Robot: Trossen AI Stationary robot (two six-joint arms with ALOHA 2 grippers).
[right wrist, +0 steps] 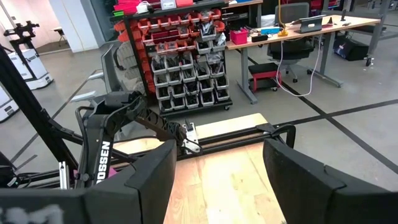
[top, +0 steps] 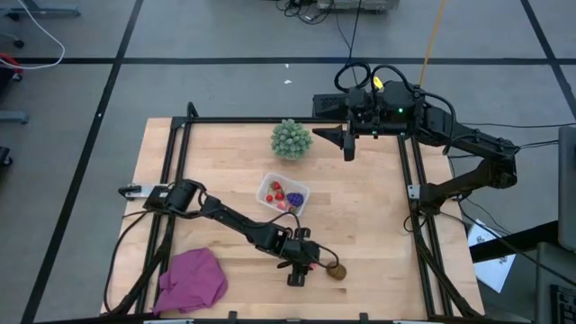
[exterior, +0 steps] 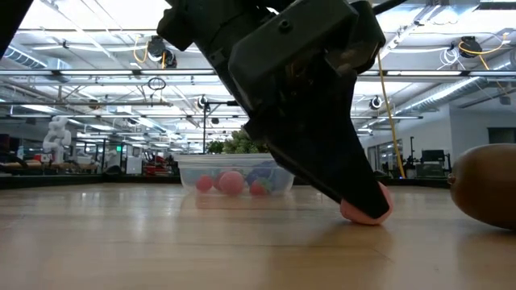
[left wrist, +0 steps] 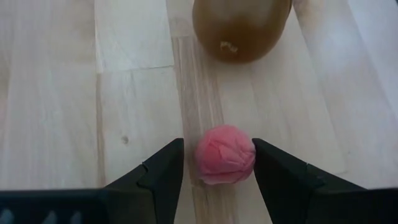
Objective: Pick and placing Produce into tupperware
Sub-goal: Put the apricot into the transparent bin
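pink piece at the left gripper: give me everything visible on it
The pink piece is a small round ball with a creased, petal-like surface, matte, looking like soft plastic or foam. It rests on the wooden table, near the front edge, between the two dark fingers of the left gripper; one finger seems to touch it, while a thin gap shows at the other. The low view shows it on the tabletop, not lifted. The brown oval piece lies just beyond, apart from it.

Table (top: 225, 171): pale wood planks, matt, visible grain. Tupperware (top: 284, 193): clear glossy plastic. Pink berry (left wrist: 225, 155): matt, wrinkled, crinkly skin. Brown oval piece (left wrist: 240, 26): smooth, slight sheen. Left gripper (left wrist: 219, 163) fingers (left wrist: 163, 171): dark matt plastic. Magenta cloth (top: 192, 280): soft, crumpled fabric. Green ball (top: 292, 139): spiky, matt.
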